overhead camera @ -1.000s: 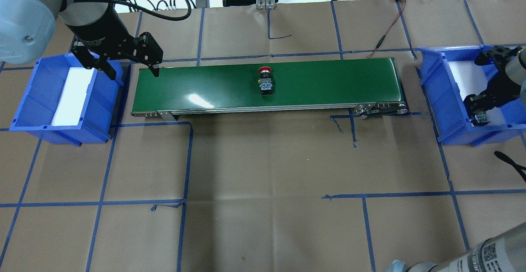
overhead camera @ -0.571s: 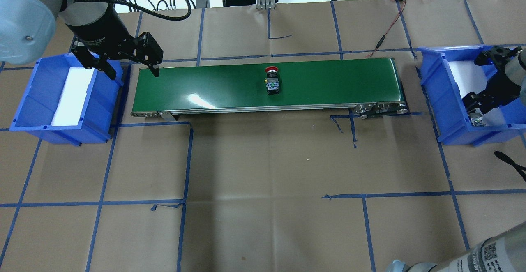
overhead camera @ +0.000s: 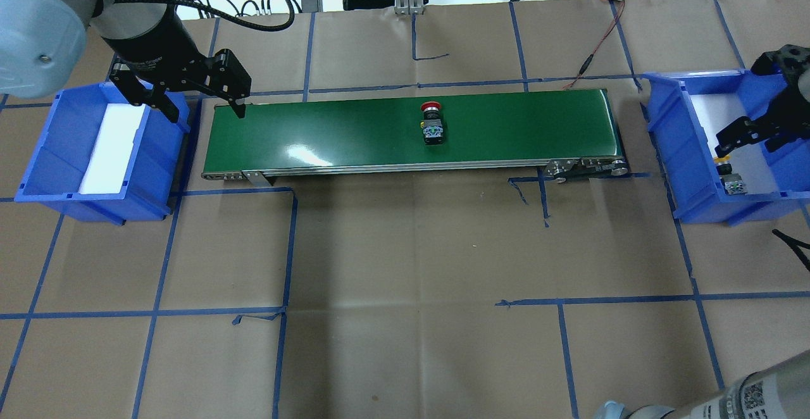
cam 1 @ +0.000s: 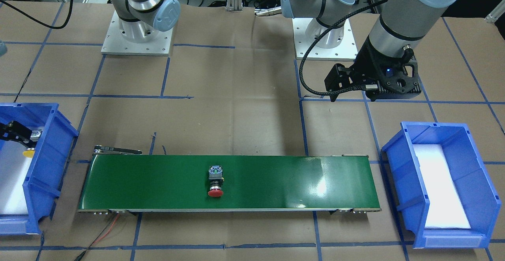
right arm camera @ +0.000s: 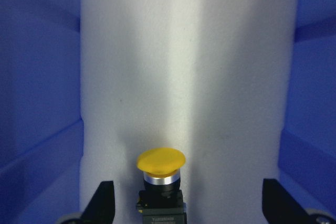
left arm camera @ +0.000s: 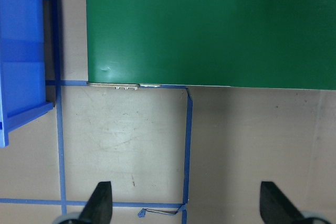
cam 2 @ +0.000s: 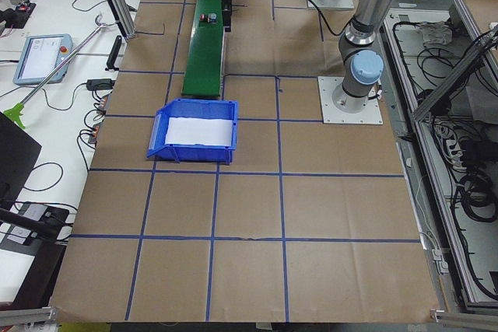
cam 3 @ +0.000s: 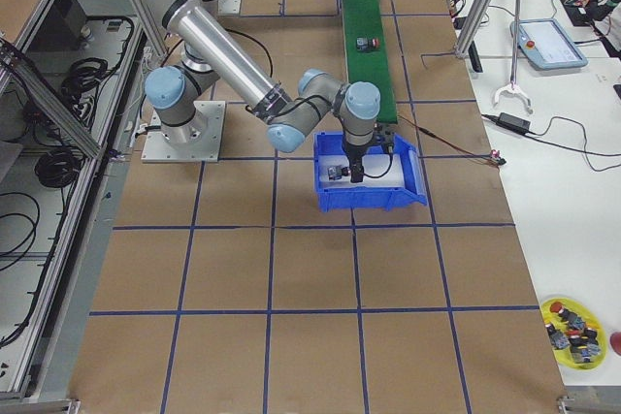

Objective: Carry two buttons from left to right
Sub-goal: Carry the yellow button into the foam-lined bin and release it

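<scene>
Right end effector (overhead camera: 750, 143): fingers spread wide, gripping nothing. It hangs inside the right blue bin (overhead camera: 669, 129), over the end nearest the robot. In the right wrist view the two fingertips (right arm camera: 103, 203) stand on either side of the yellow button (right arm camera: 161, 162), clear of it and not touching.

Yellow button: lies on its side on the white foam pad (right arm camera: 189, 66) that lines the bin floor. Its mushroom cap points toward the bin's far end and its black body back toward the wrist camera.

Left end effector (overhead camera: 205, 110): fingers also spread, with nothing between them. It hovers to the right of the left blue bin (overhead camera: 44, 153), near the left end of the green conveyor belt (overhead camera: 304, 131). The left wrist view looks straight down on brown paper, blue tape lines, the belt's end and one edge of the bin. The left bin holds a white foam liner (overhead camera: 111, 143); no button shows on it.

Red button (overhead camera: 433, 123): lies on its side on the belt, slightly toward the right-hand bin from mid-length. The red cap points to the belt's far edge and the contact block toward the robot. Neither end effector is near it.

Bench (overhead camera: 405, 261): covered in brown paper and marked off in a blue tape grid. The belt runs between the two bins.
</scene>
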Robot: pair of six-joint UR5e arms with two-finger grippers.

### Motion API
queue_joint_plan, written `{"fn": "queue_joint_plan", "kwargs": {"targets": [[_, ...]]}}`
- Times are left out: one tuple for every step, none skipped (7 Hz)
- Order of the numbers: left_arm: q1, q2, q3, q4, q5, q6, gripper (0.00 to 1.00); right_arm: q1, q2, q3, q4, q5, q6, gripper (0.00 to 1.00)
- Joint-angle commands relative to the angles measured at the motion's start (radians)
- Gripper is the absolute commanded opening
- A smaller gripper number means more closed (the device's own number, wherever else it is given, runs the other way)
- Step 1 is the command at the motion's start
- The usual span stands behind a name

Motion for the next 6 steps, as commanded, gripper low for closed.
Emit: {"fn": "queue_joint_plan", "kwargs": {"targets": [[0.0, 0.0, 0.001, 0.0, -0.002, 0.0, 1.0, 0.01, -0.043, -0.083, 0.043, -0.004, 0.068, 0.99], [0.0, 0.0, 0.001, 0.0, -0.002, 0.0, 1.0, 0.03, -0.053, -0.154, 0.137, -0.001, 0.122, 0.99], [0.0, 0.0, 0.001, 0.0, -0.002, 0.0, 1.0, 0.075, -0.054, -0.246, 0.289, 0.002, 0.219, 0.99], [0.0, -0.002, 0.003, 0.0, -0.003, 0.0, 1.0, 0.123, -0.05, -0.337, 0.403, 0.005, 0.316, 0.99], [0.0, -0.002, 0.003, 0.0, -0.003, 0.0, 1.0, 0.205, -0.05, -0.376, 0.433, 0.002, 0.416, 0.99], [0.0, -0.002, 0.003, 0.0, -0.003, 0.0, 1.0, 0.316, -0.051, -0.382, 0.428, -0.008, 0.479, 0.99]]}}
